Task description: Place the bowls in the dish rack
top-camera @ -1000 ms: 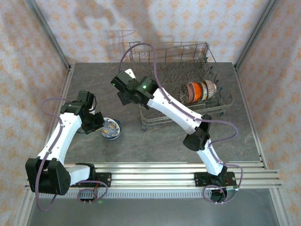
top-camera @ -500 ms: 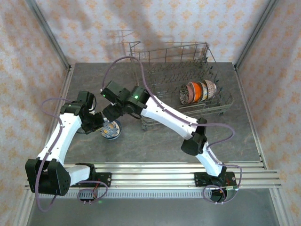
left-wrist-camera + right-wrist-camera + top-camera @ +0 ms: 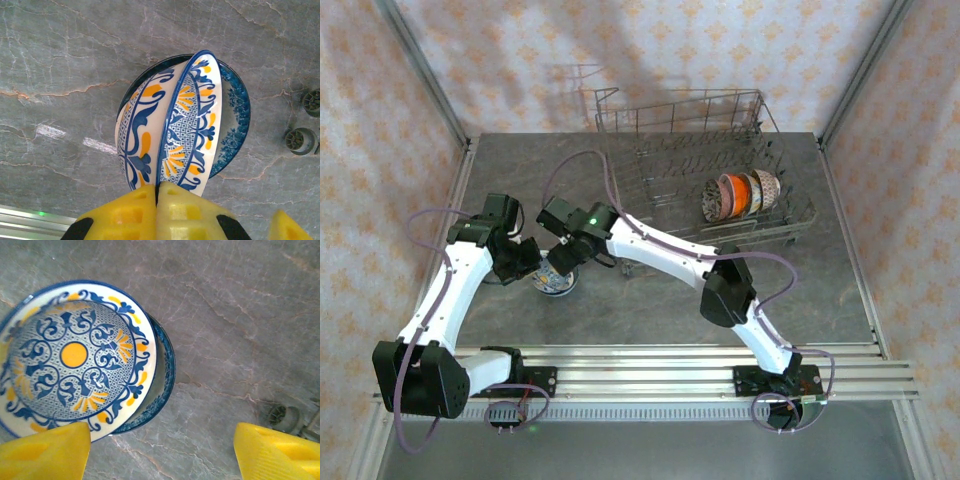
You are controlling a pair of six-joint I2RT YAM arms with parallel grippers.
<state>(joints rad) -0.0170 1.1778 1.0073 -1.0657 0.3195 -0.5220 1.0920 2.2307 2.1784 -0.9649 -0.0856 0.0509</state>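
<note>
Our left gripper (image 3: 157, 192) was closed tight on the near rim of a round ceramic bowl patterned in blue, white and orange (image 3: 170, 125), its yellow pads (image 3: 130, 212) pinching the edge between them. That bowl was tipped up at an angle over a second, dark blue-rimmed ceramic bowl (image 3: 234, 125) that sat on the grey marbled bench (image 3: 820, 290), left of the rack. We could not tell whether the two bowls touched. Our right gripper (image 3: 160, 452) hung just above them, spread wide and holding nothing, looking straight down into the patterned bowl (image 3: 75, 355). From overhead, both grippers met over this pair (image 3: 552, 278). The grey wire dish rack (image 3: 680, 120) stood at the back right, with a row of bowls (image 3: 740, 193) on edge in its right half.
</note>
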